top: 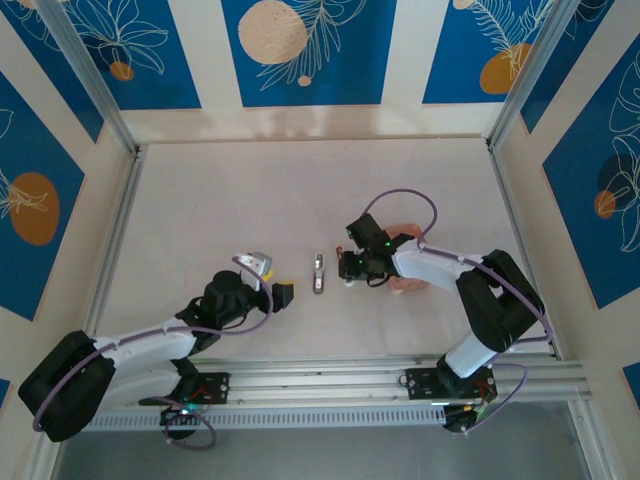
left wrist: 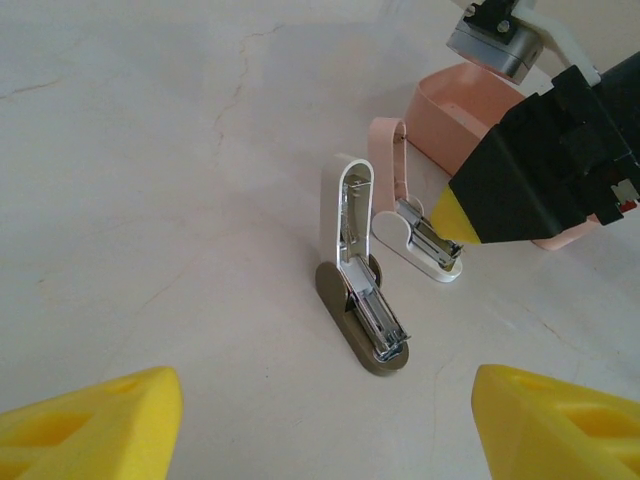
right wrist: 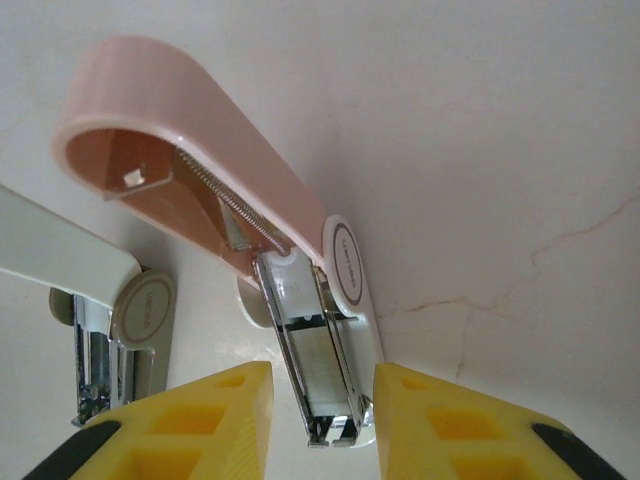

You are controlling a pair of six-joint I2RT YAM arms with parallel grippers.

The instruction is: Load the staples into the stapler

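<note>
— Grippers, condition?
— Right gripper (right wrist: 322,378) astride pink stapler (right wrist: 200,130) magazine, fingers close either side; gripping or merely flanking, cannot tell. Left gripper (left wrist: 325,378) spread wide, holding nothing.
— Stapler, position and heading?
— Grey stapler (top: 318,273) on table (top: 200,200) centre, between both grippers, lid hinged upright; long axis near-to-far, nose toward arm bases. Pink stapler just beside, toward right arm.
</note>
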